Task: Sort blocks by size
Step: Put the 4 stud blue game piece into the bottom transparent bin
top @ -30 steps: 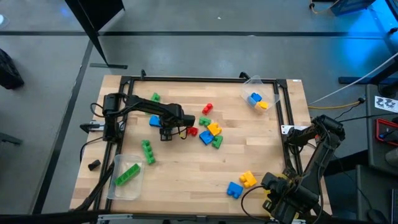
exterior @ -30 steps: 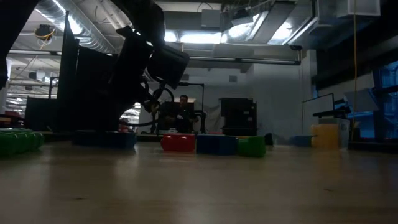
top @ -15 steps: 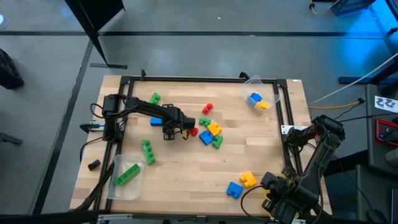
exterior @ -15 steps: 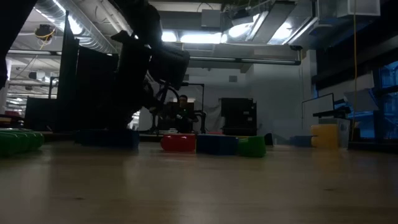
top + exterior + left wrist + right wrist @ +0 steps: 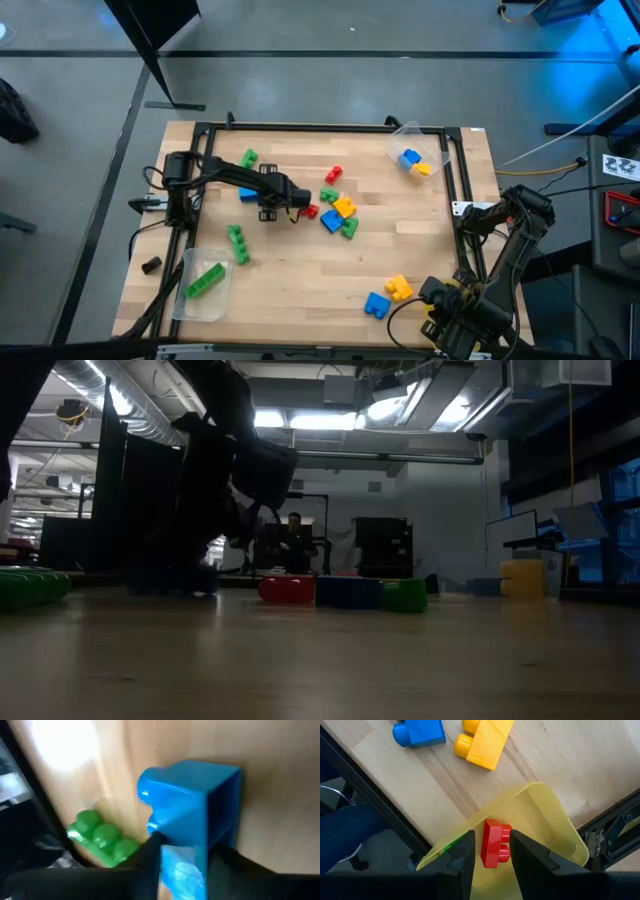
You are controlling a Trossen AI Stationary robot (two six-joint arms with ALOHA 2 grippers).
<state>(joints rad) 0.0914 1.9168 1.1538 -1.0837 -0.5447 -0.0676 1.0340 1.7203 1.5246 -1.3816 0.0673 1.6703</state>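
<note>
The left gripper (image 5: 268, 208) is covering most of a blue block (image 5: 250, 194) toward the tabletop's left edge in the high view, so the grip itself is hiding there. At the near right corner the right arm is blocking the yellow tray (image 5: 555, 827), and the wrist picture's edge is cutting off its near end. A green piece (image 5: 451, 843) is barely peeking behind a finger.

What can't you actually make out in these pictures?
- Left gripper on the blue block: left wrist view shows its fingers flanking it, contact unclear.
- Yellow tray: right wrist view, partly hidden behind the right gripper.
- Clear tray: high view, contents too small to count.
</note>
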